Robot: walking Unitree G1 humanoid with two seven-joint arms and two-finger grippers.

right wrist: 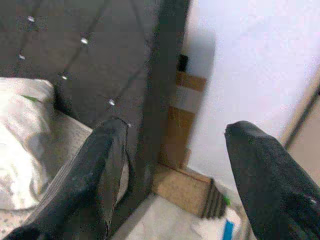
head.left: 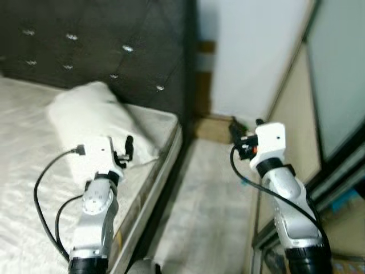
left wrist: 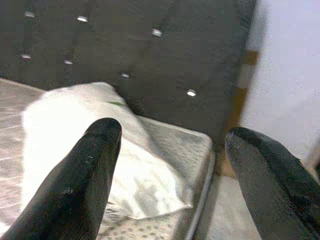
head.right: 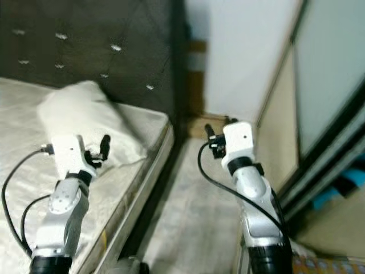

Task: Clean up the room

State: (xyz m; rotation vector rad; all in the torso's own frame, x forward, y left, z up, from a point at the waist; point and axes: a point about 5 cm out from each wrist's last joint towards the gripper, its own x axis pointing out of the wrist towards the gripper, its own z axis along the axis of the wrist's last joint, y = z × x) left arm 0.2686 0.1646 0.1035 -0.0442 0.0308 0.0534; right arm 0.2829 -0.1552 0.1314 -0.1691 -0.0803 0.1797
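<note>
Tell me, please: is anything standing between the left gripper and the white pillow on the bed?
Nothing visible does. The left gripper is open above the mattress edge, and the pillow lies just beyond its fingers with no object between.

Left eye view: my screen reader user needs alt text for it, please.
A white pillow lies on a bed against a dark tufted headboard. The left gripper hovers open over the bed's edge, the right gripper open above the floor aisle.

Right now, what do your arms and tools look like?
Both arms are silver jointed segments with black collars near the base and white box-shaped wrist housings. Loose black cables loop alongside each. The left tool and the right tool each have two long, rounded black fingers. The right wrist shows a small orange-red mark.
</note>
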